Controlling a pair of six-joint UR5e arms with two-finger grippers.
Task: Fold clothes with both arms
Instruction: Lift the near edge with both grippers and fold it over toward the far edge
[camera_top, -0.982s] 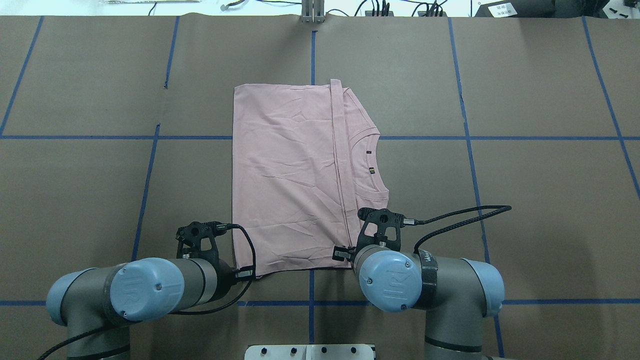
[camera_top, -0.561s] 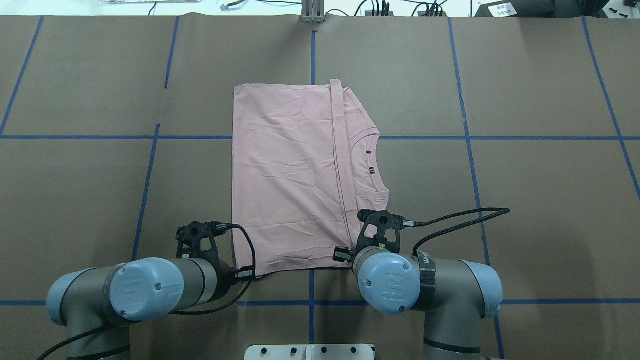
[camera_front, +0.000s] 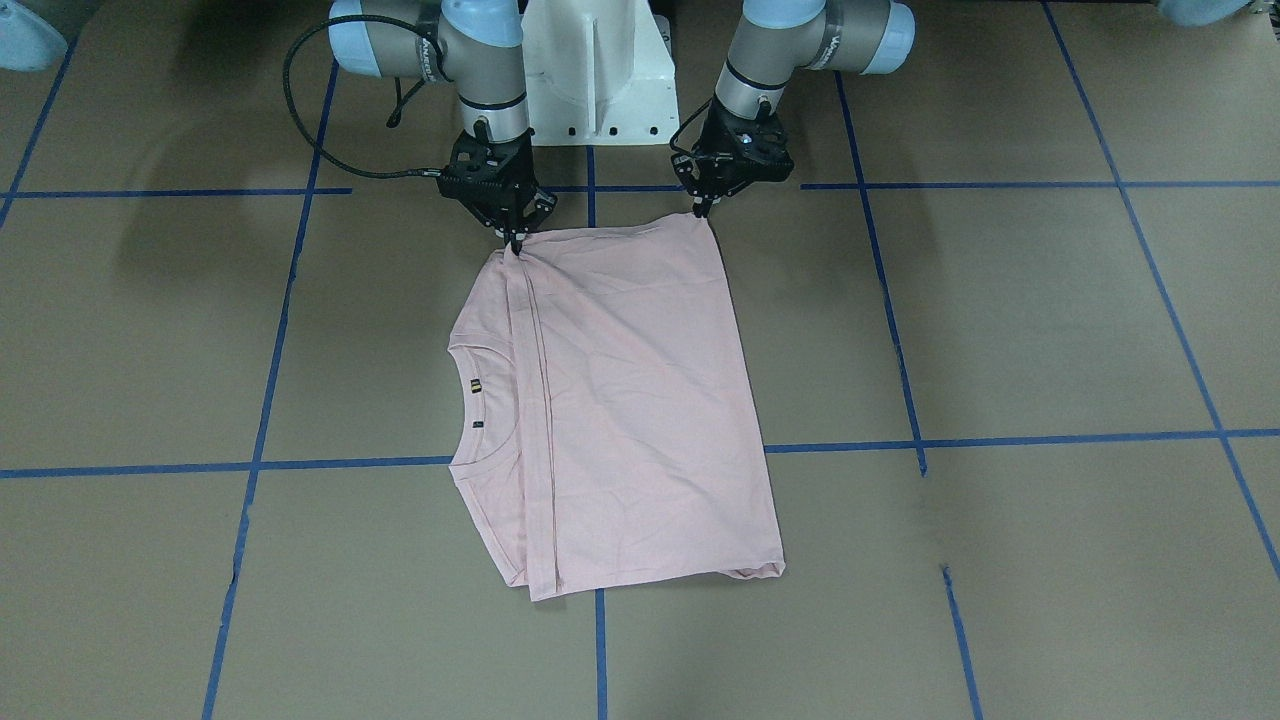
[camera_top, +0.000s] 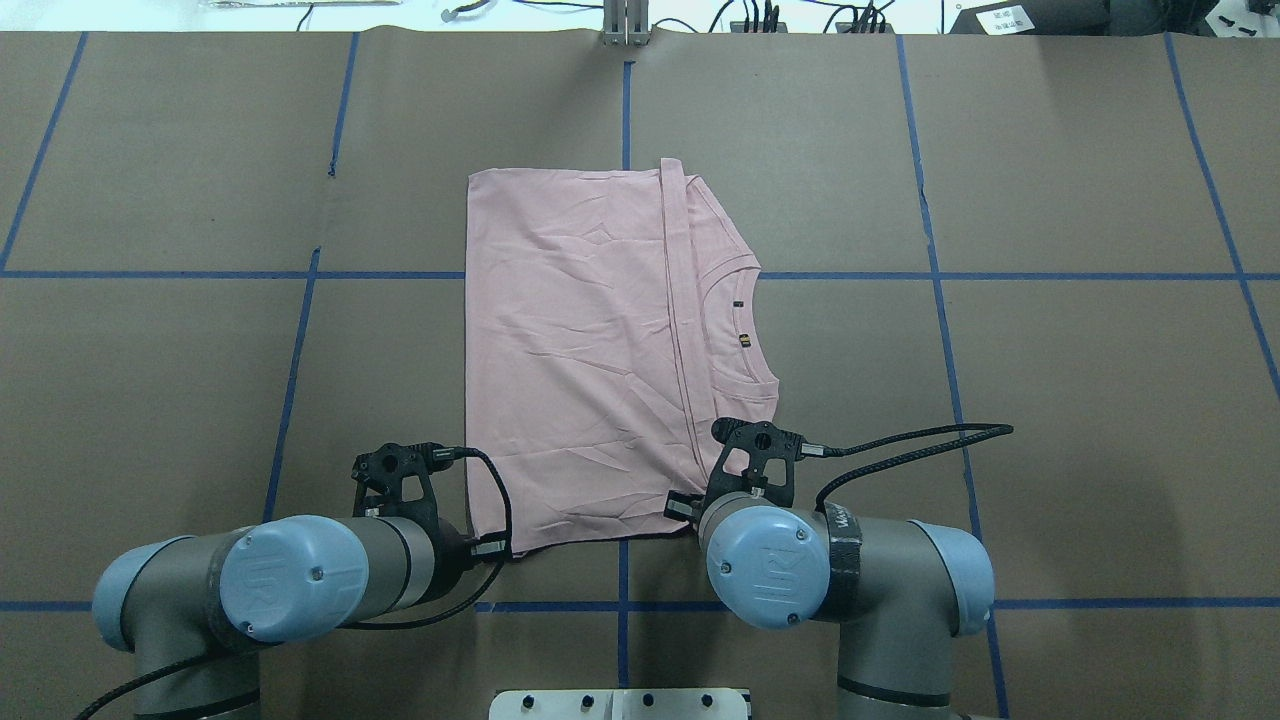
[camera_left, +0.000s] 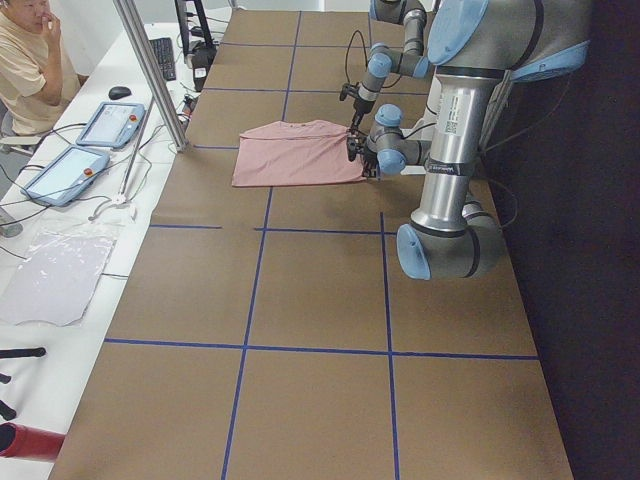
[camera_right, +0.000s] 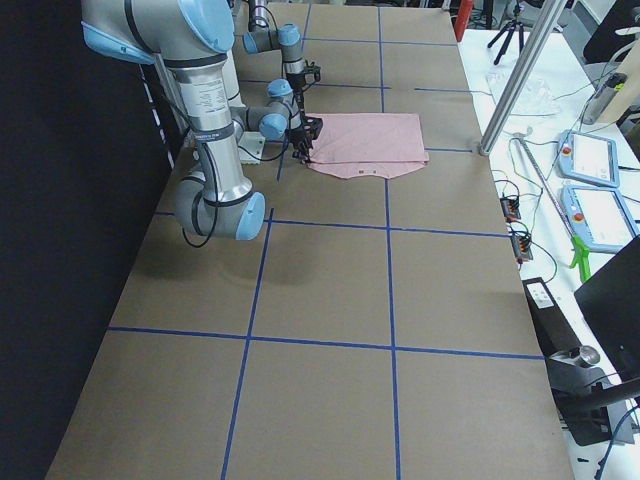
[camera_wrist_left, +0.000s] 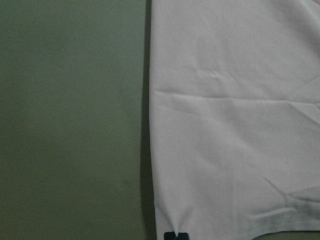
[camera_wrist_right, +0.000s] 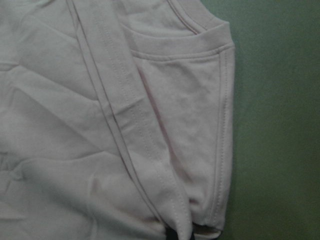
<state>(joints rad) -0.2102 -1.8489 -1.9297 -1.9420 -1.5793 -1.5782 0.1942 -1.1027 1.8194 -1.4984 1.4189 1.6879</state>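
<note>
Risk, as judged: at the right gripper (camera_front: 515, 243), clamped on the bunched near corner of the T-shirt (camera_top: 580, 350), only the top layers may be caught. The lower ones could be dropped and the fold opened on lift. An uneven lift btwn arms would skew the edge. The left gripper (camera_front: 697, 208) is pinched shut on the other near corner. The T-shirt is laid flat mid-table (camera_top: 1050, 350). Its collar (camera_top: 745, 330) is pointed to the robot's right, w/ the long axis run near-to-far from the robot.

The T-shirt (camera_top: 570, 350) is soft, creased matt cloth; the table (camera_top: 1050, 150) matt brown paper.
</note>
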